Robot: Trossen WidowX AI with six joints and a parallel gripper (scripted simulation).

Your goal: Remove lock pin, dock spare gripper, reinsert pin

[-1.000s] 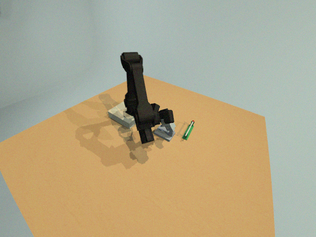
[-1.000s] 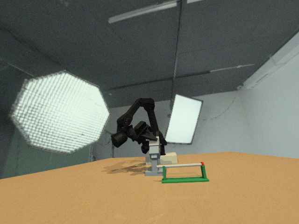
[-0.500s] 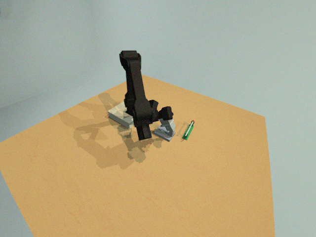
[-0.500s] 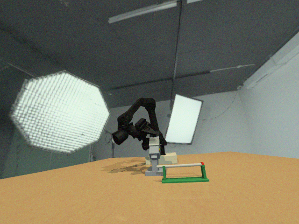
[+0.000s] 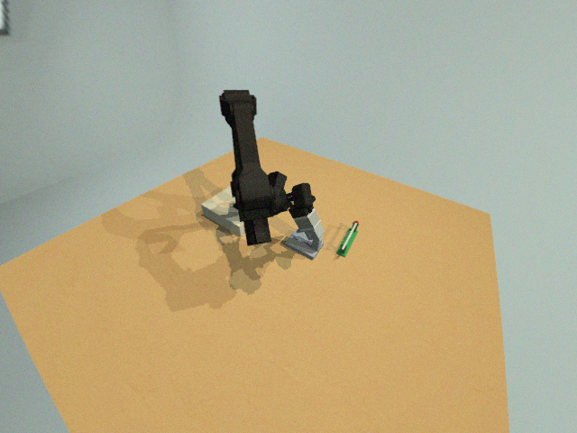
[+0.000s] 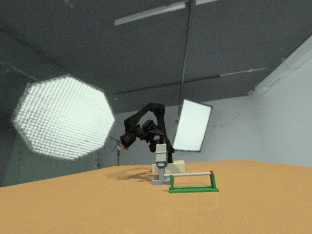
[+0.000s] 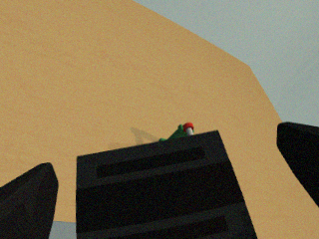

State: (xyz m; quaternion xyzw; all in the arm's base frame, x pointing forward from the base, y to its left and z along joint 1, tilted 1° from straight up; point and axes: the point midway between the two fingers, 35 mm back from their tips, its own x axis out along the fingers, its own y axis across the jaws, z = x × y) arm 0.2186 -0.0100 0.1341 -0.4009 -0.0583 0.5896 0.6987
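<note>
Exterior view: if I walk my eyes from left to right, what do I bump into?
Big eight-sided light panel → black arm → grey mount → bright rectangular light panel → red tip at the right end of the white pin, which rests on its green stand.

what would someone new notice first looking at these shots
The black jointed robot arm stands out first, rising from a pale base block near the middle of the tan table and bending down over a grey mount that holds a docked block. Its gripper hangs open above that dark block. Just beside the mount, a white pin with a red tip rests across a bright green stand.
</note>
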